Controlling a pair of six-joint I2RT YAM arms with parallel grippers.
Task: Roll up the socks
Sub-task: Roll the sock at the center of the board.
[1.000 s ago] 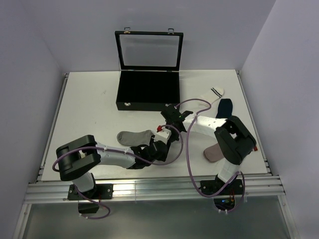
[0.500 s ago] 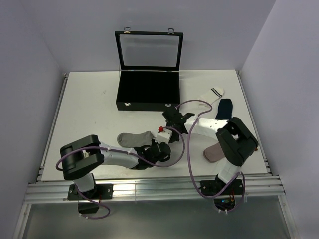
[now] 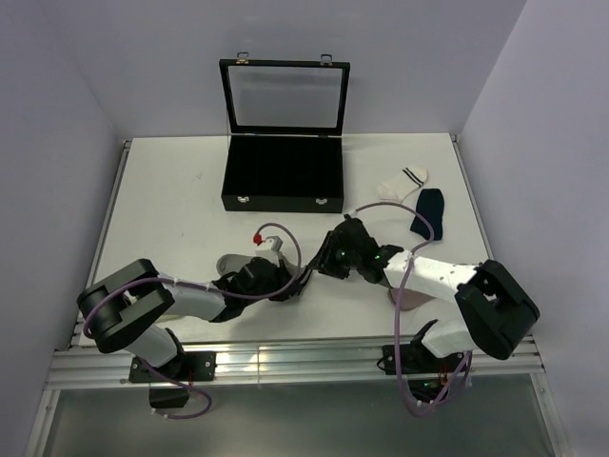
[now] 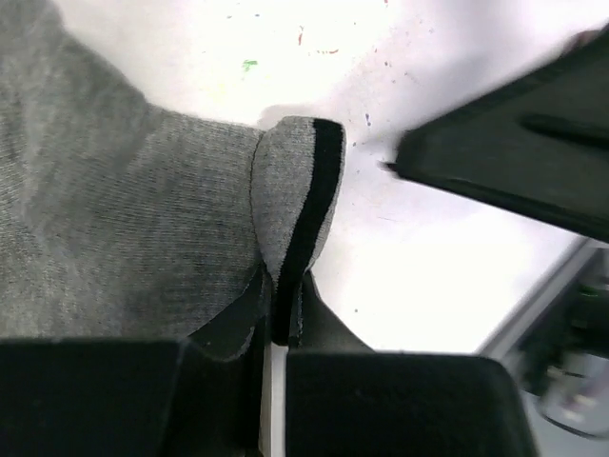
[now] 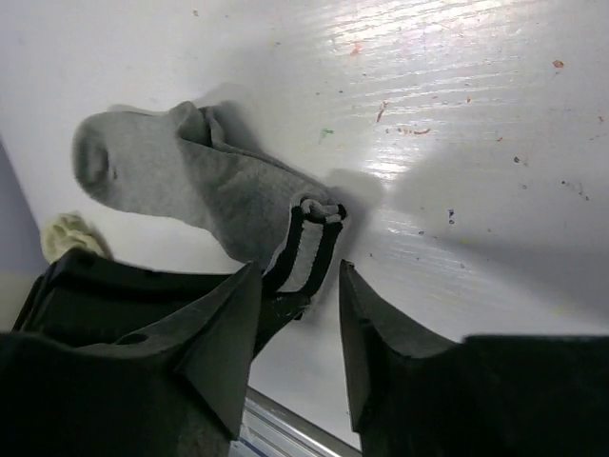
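A grey sock with dark cuff stripes lies flat on the white table near the front edge. My left gripper is shut on its cuff. In the left wrist view the striped cuff is folded upright and pinched between the jaws of that gripper. My right gripper stands open just right of the cuff. In the right wrist view the cuff sits just beyond the spread fingers of the right gripper, untouched by them. The sock's foot stretches away to the left.
A black case with its glass lid raised stands at the back centre. A white sock with black stripes and a navy sock lie at the right. A beige-grey sock shows partly under the right arm. A metal rail runs along the front edge.
The left gripper has shut on the grey sock's cuff. The right gripper has let go and opened, and it has risen a little.
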